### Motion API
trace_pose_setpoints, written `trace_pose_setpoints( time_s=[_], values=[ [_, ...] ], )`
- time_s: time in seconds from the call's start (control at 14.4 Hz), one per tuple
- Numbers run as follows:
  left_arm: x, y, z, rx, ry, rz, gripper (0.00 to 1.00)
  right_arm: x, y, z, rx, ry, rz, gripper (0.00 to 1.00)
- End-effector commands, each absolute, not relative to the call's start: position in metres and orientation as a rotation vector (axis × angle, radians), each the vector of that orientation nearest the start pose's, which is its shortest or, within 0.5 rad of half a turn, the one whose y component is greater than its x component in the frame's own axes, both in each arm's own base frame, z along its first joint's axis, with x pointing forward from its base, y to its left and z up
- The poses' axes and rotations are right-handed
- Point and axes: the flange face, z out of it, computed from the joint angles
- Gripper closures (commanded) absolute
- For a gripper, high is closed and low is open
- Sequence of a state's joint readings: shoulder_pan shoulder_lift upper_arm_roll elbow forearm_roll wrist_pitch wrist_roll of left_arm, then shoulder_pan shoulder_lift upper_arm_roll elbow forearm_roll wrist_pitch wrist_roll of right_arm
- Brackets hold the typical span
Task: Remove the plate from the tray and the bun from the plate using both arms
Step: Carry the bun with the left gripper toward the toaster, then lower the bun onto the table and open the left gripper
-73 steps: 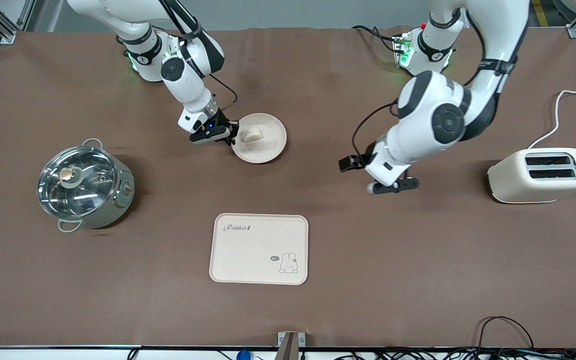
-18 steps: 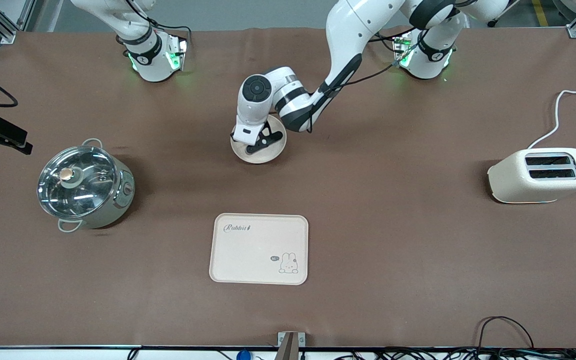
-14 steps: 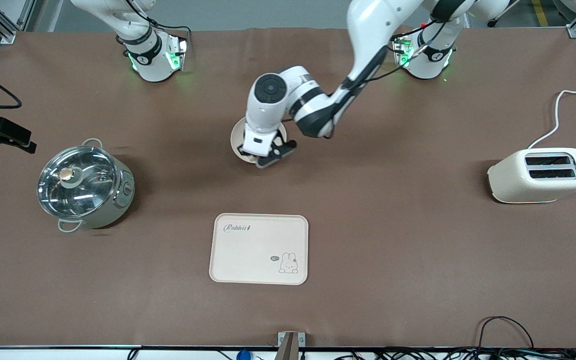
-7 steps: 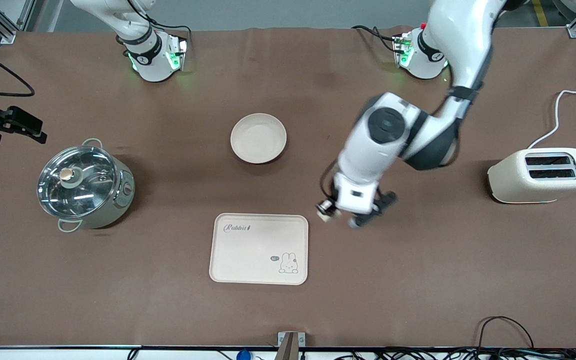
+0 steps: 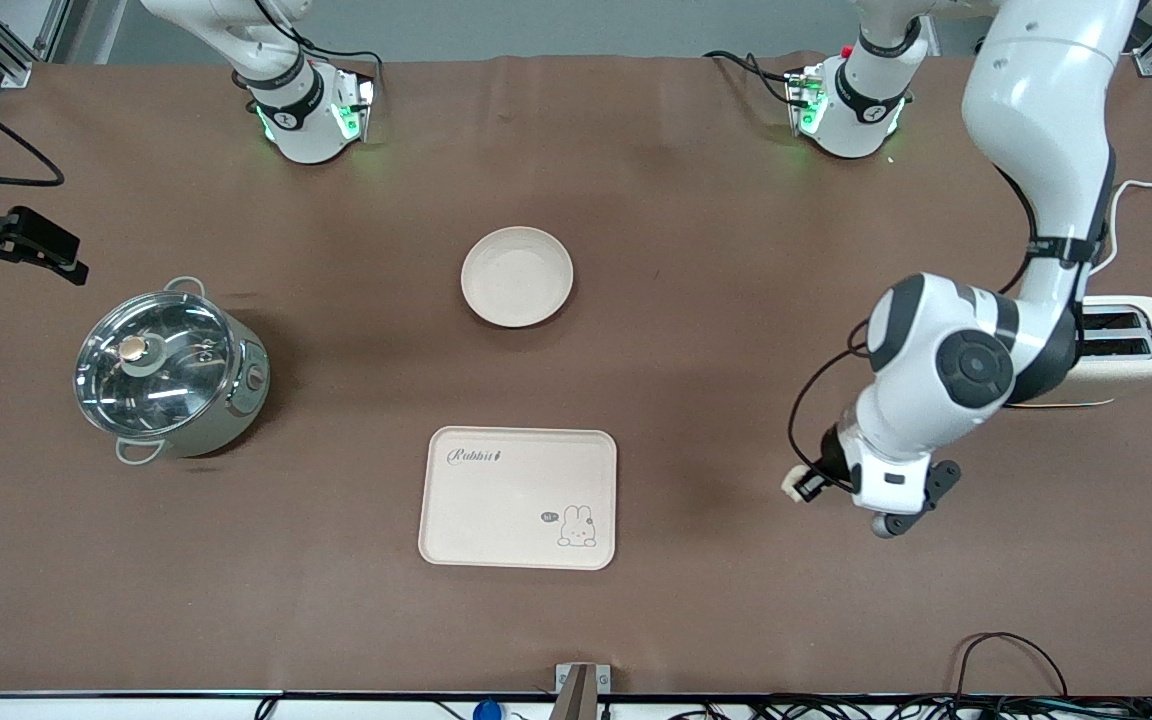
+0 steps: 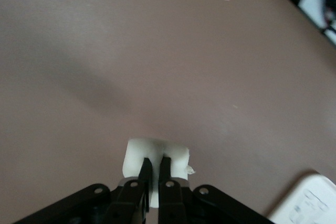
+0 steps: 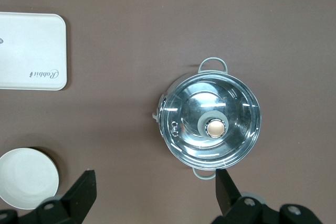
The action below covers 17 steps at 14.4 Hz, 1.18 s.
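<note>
The round cream plate (image 5: 517, 277) lies empty on the brown table near the middle; it also shows in the right wrist view (image 7: 26, 179). My left gripper (image 5: 802, 486) is shut on the small pale bun (image 5: 793, 485) and holds it over bare table between the rabbit tray and the toaster. In the left wrist view the two fingers pinch the bun (image 6: 173, 153) at the gripper's (image 6: 155, 162) tips. My right gripper (image 5: 21, 262) is open and empty, high over the table's edge at the right arm's end, beside the pot; its fingers (image 7: 79, 198) stand wide apart.
A steel pot with a glass lid (image 5: 168, 372) stands toward the right arm's end, seen from above in the right wrist view (image 7: 210, 127). The rectangular rabbit tray (image 5: 519, 497) lies nearer the front camera than the plate. A cream toaster (image 5: 1126, 350) stands at the left arm's end, partly hidden by the left arm.
The left gripper took the bun off the plate and carried it toward the left arm's end, past the tray. The right gripper left the plate and now waits beside the pot.
</note>
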<state>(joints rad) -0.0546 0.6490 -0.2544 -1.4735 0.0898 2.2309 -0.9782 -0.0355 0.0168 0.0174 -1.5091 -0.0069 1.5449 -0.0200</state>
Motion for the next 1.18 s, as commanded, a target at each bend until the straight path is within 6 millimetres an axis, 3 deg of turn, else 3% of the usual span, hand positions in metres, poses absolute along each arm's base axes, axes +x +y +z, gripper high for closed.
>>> trace_pose_setpoints(
  time_s=[0.0, 0.21, 0.7, 0.84, 1.05, 1.11],
  values=[
    [0.710, -0.162, 0.283, -3.077, -1.124, -0.029, 1.00, 0.552, -0.009, 0.648, -3.136, -0.005, -0.048, 0.00],
    [0.711, -0.147, 0.252, -3.067, -1.115, 0.014, 0.99, 0.552, -0.010, 0.647, -3.136, -0.003, -0.048, 0.00],
    [0.692, -0.138, 0.218, -3.009, -1.103, 0.151, 0.92, 0.549, -0.013, 0.647, -3.137, 0.004, -0.017, 0.00],
    [0.691, -0.136, 0.207, -3.002, -1.105, 0.174, 0.72, 0.551, -0.015, 0.646, -3.136, 0.009, -0.022, 0.00],
    [0.698, -0.127, 0.217, -3.001, -1.137, 0.142, 0.03, 0.554, -0.010, 0.646, -3.134, -0.001, -0.039, 0.00],
    [0.700, -0.127, 0.229, -3.008, -1.138, 0.116, 0.00, 0.555, -0.010, 0.644, -3.134, 0.000, -0.041, 0.00]
  ],
)
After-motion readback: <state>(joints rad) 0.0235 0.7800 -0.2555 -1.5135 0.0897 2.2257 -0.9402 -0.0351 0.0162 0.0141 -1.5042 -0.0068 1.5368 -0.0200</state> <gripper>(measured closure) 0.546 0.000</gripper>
